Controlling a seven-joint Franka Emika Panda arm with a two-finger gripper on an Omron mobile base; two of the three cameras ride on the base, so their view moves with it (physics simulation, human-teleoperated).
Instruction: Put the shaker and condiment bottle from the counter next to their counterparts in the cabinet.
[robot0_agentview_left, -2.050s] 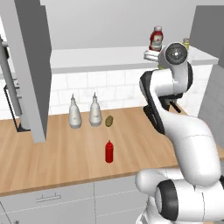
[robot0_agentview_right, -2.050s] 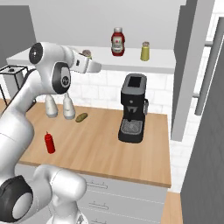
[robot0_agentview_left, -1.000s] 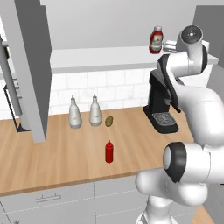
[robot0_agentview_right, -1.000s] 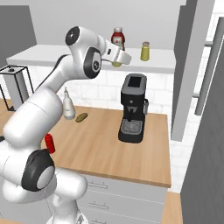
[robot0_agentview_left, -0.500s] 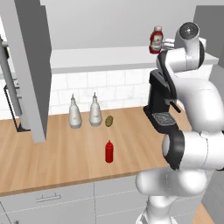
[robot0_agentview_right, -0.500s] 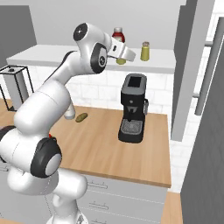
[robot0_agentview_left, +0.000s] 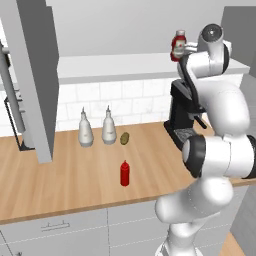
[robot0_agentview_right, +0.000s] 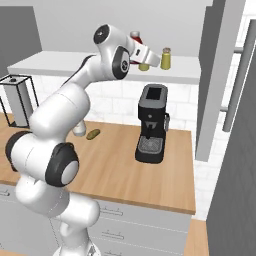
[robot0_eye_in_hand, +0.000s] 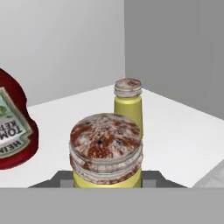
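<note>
My views are evenly bright and sharp, lit softly from twelve o'clock, with faint shadows, no glare, and no bending at the edges.

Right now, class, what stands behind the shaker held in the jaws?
Behind the held shaker stands its twin shaker on the white cabinet shelf, with grey walls beyond. The held shaker covers the twin's base.

Worktop (robot0_agentview_left: 60, 185) — carries red squeeze bottle (robot0_agentview_left: 125, 173), two grey-white spouted bottles (robot0_agentview_left: 86, 130), coffee machine (robot0_agentview_right: 152, 122). Cabinet shelf (robot0_eye_in_hand: 175, 140) — holds ketchup bottle (robot0_eye_in_hand: 11, 127), twin shaker (robot0_eye_in_hand: 128, 103).
</note>
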